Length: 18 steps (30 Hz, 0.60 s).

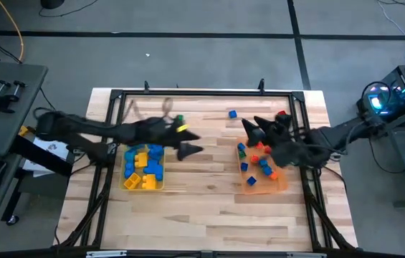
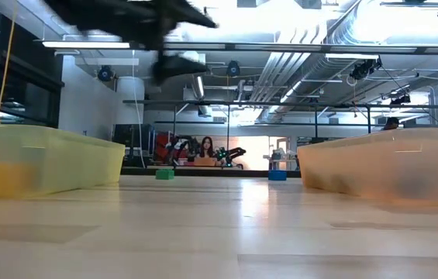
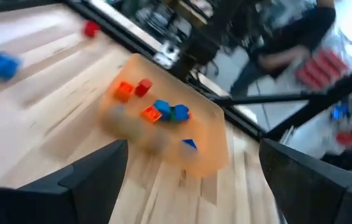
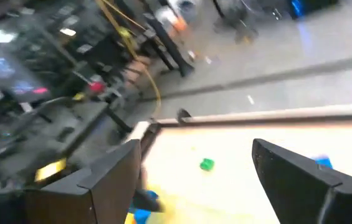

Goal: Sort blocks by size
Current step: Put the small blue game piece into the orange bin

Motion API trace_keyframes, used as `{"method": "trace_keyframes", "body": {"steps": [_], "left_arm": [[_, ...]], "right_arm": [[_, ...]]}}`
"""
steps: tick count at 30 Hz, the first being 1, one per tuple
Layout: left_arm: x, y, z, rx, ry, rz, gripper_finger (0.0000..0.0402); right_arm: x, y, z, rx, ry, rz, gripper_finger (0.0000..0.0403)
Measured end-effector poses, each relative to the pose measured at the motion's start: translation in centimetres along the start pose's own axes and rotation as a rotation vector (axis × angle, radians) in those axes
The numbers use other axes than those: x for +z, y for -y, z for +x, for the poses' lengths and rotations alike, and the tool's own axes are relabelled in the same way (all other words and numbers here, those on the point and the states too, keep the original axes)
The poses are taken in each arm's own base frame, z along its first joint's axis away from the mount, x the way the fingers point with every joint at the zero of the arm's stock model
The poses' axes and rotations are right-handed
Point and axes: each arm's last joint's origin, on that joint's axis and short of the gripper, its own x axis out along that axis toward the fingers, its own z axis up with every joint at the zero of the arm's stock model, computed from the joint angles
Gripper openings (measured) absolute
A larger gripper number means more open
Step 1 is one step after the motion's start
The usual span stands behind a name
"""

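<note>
A yellow tray (image 1: 143, 185) holds larger blue and yellow blocks (image 1: 145, 163). An orange tray (image 1: 279, 180) holds tiny red, orange, blue and green cubes (image 1: 261, 161); it also shows in the left wrist view (image 3: 163, 134). Loose on the table lie a green block (image 1: 179, 120), a blue block (image 1: 232, 114) and a red one (image 1: 281, 113). My left gripper (image 1: 201, 142) hovers open and empty between the two trays, high above the table (image 2: 176, 66). My right gripper (image 1: 261, 122) is open and empty over the orange tray's far end.
A black frame (image 1: 202, 93) runs around the wooden table. A small yellow spot (image 1: 182, 129) shows beside my left wrist; what it is cannot be told. In the low view the green block (image 2: 164, 174) and the blue block (image 2: 277, 175) sit far back between the trays.
</note>
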Motion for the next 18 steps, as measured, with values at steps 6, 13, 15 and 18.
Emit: {"method": "trace_keyframes", "body": {"steps": [6,13,15,18], "left_arm": [[-1.6,-1.1,-4.3,0.068,0.106,-0.122,0.0343],[0.2,-1.3,-4.8,0.073,0.182,-0.122,0.0343],[0.6,-1.4,-4.8,0.078,0.198,-0.118,0.0343],[0.7,-1.7,-4.8,0.088,0.204,-0.161,0.0343]], "right_arm": [[0.6,3.0,8.2,-0.218,-0.242,0.014,0.0303],[2.4,9.5,18.6,-0.399,-0.474,-0.072,0.0303],[2.4,11.7,20.8,-0.461,-0.539,-0.106,0.0303],[1.6,14.5,23.6,-0.502,-0.646,-0.153,0.0303]]}}
